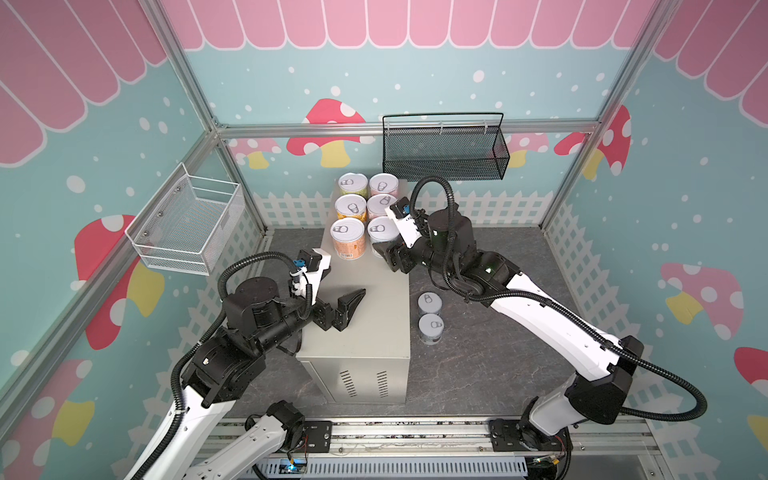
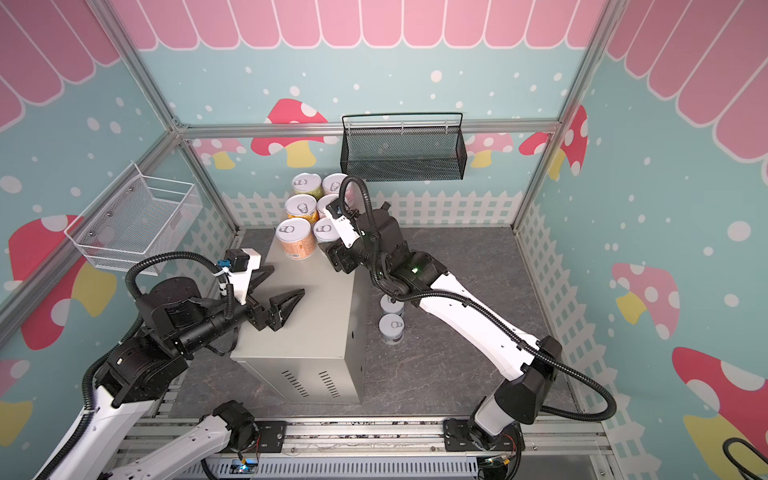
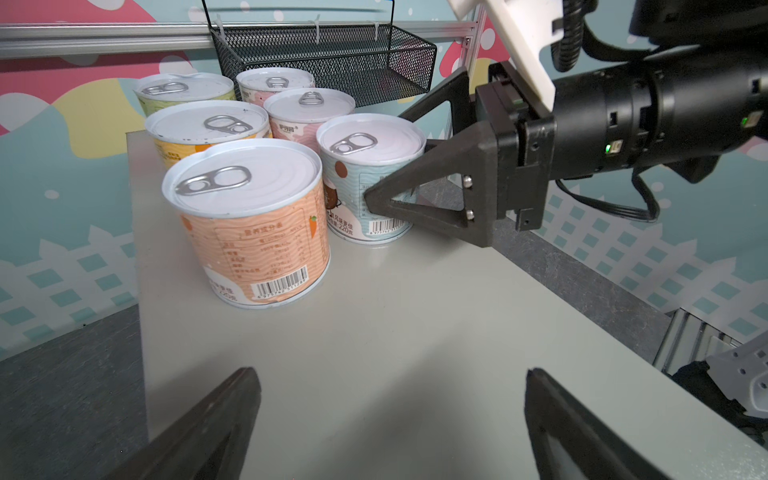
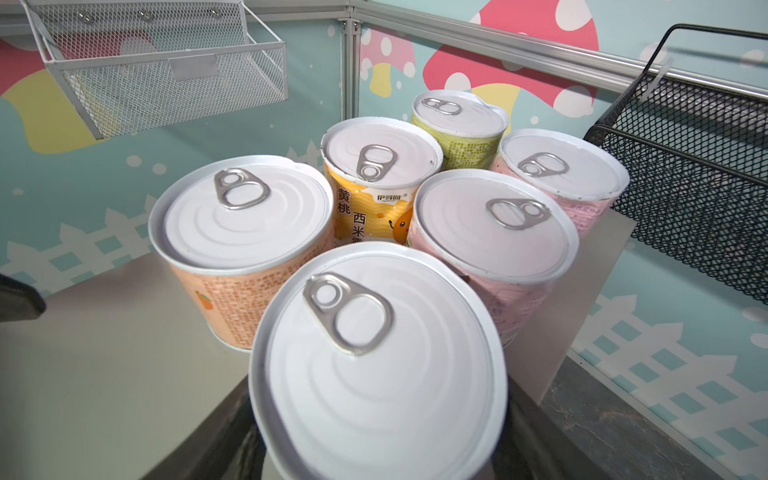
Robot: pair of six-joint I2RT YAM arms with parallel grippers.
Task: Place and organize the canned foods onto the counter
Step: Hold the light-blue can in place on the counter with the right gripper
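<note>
The right gripper (image 1: 380, 249) clasps the light-blue can (image 3: 370, 141), set upper centre on the counter (image 1: 374, 316); release looks next, then two floor cans (image 1: 430, 303), while the left gripper (image 1: 338, 286) gapes empty.

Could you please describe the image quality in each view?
Both top views: even light, wide-angle lens splays the aluminium frame posts. Left wrist: black left tool blurred, soft shadows on the beige-grey metal counter. Right wrist: nearest silver-lidded light blue can looms stretched.
</note>
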